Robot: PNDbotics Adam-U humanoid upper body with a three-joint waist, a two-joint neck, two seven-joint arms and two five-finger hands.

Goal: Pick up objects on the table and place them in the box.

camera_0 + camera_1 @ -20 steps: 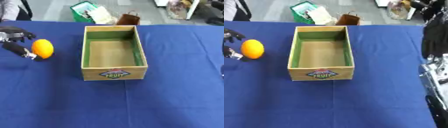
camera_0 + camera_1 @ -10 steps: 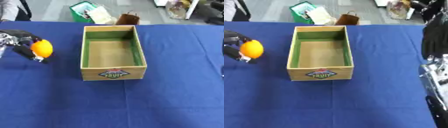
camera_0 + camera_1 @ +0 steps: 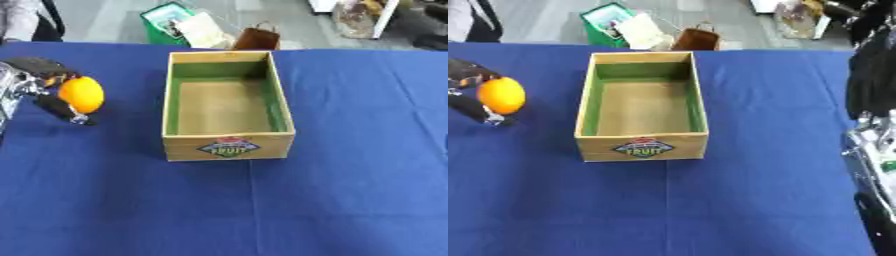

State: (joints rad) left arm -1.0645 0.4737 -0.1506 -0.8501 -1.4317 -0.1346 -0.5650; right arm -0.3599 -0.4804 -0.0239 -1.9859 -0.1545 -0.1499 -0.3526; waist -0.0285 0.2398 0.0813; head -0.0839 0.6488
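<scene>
Worktop (image 3: 350, 200) covered in a blue cloth, filling most of the view. Beyond its far edge, on a grey floor (image 3: 114, 20): a green bin (image 3: 166, 20) holding pale papers, and just right of it a brown paper bag (image 3: 255, 38) with handles.

The left robot hand (image 3: 39, 85) is cut off by the frame's left edge. The label (image 3: 227, 147) on the box (image 3: 228, 148) reads "FRUIT".

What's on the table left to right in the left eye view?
left robot hand → orange held in it → box, nothing inside.
</scene>
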